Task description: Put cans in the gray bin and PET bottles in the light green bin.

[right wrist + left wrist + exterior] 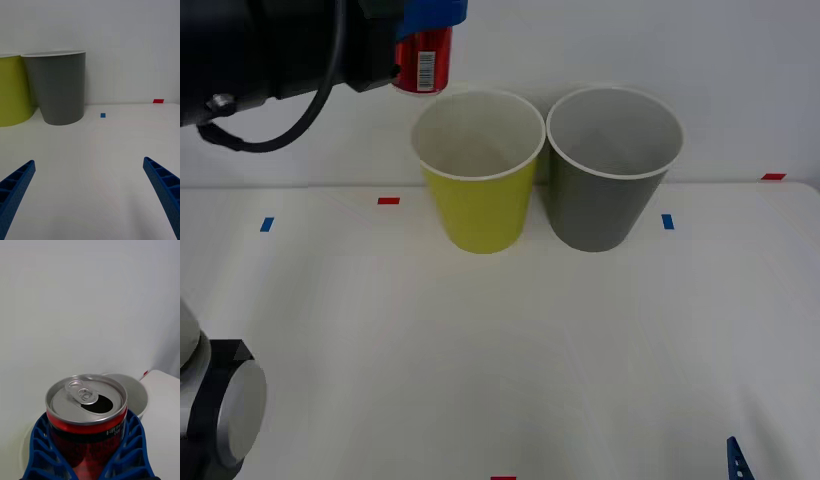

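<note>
the step in hand looked like the carry: the left tool (pixel 425 30) had its blue ribbed fingers closed around the small red drink can with a silver top and pull tab (pixel 423 60), holding it upright in the air, raised above the white table (pixel 480 360) and just beside the rim of the yellow-green round tapered bin with a white rim (pixel 478 175). in the left wrist view the can (pixel 87 416) sat cradled between the fingers, its opened top facing up. the dark gray round tapered bin with a white rim (pixel 612 170) stood touching or nearly touching the green one, on its right. the next move probably called for carrying the can across the green bin, over the gray bin's mouth, before letting go. the right tool (pixel 90 195) hung low over the table, fingers spread wide and empty.
</note>
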You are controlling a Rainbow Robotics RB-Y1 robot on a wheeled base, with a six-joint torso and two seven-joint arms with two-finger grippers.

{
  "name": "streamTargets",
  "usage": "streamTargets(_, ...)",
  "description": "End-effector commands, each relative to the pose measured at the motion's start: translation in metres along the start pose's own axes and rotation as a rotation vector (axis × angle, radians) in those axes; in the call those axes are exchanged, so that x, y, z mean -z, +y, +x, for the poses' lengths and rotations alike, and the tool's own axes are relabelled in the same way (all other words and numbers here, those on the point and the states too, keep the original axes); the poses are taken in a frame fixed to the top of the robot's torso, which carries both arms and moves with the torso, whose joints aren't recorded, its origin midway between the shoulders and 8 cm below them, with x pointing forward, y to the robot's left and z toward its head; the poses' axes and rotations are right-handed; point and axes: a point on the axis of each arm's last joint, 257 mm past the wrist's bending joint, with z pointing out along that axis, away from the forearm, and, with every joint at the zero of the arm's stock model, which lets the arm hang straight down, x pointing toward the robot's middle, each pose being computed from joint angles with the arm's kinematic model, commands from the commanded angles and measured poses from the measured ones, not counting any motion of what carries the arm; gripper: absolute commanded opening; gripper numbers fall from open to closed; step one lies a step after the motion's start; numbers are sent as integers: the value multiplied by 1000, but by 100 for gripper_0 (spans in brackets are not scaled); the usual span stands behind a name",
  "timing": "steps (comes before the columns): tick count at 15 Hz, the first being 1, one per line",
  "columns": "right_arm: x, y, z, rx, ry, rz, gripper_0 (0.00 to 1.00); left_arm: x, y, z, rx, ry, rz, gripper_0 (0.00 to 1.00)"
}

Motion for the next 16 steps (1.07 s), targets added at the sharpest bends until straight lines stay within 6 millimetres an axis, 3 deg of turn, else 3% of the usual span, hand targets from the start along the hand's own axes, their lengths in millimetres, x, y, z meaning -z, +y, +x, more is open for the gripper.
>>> streamTargets(1,0,0,0,0,0,0,100,-36,-6,-7,63,-16,49,0)
streamTargets(8,0,0,0,0,0,0,100,-127,-19,-17,58,-55,83,0)
streamTargets(16,0,0,0,0,0,0,100,-196,-37,-23,35,-125,95,0)
